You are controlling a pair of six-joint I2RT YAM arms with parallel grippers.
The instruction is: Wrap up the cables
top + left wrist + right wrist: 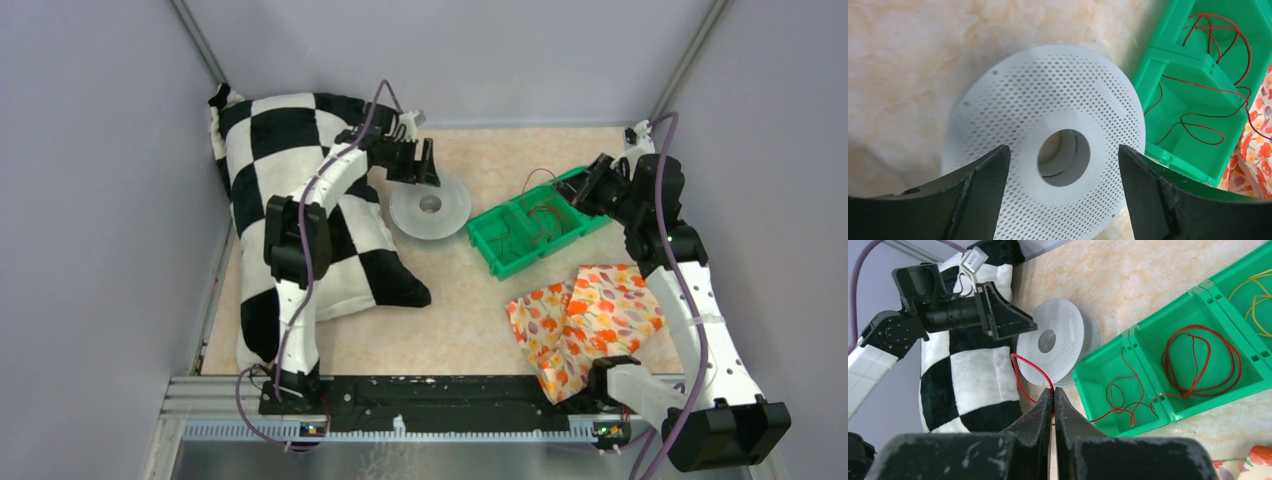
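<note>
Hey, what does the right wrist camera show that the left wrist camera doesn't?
Only the right wrist view shows the right end effector shut on a red cable, the yellow cable in the far compartment of the green tray, and the checkered pillow. Only the left wrist view looks down between the open left end effector onto the white perforated spool, a finger on either side of its hub. Both show that spool, the tray, and the red cables looped inside it.
</note>
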